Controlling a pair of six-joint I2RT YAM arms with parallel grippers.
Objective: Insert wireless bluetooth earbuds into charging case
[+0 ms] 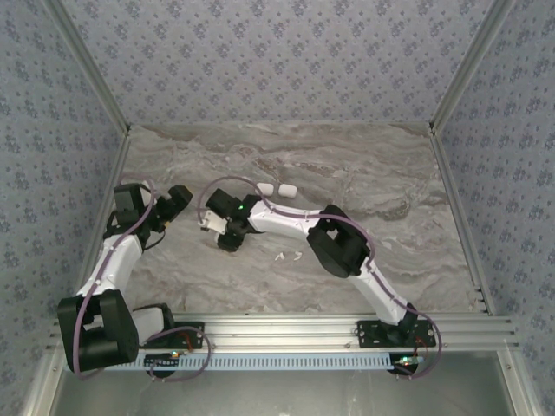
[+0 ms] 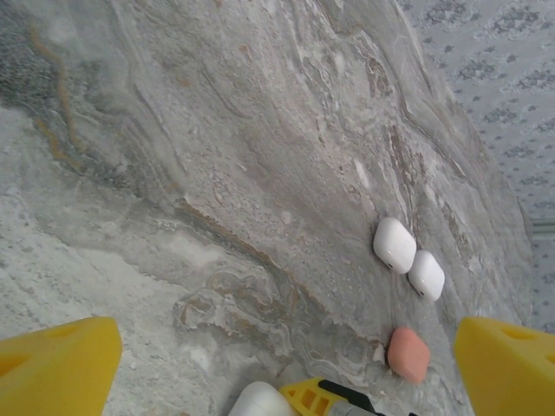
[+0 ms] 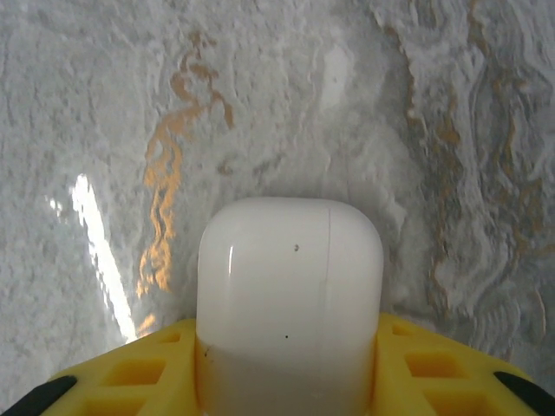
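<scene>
Earbuds (image 1: 279,256): two tiny white pieces, I log them toward the table's (image 1: 347,165) near edge, mid-width. Charging case (image 3: 290,269), white: clamped in right gripper (image 3: 290,364). Left gripper (image 2: 286,368): fingers spread wide.

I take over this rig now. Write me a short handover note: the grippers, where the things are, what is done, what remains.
Left gripper: open, empty, over the table.
Right gripper: shut on a white case, whose lid looks closed.
Two other white cases lie side by side farther back, with a pink case near them.
Earbuds: loose on the table beside the right arm.
Done: one case gripped. No earbud seen in any case.
Left: open the case and insert the earbuds.
</scene>
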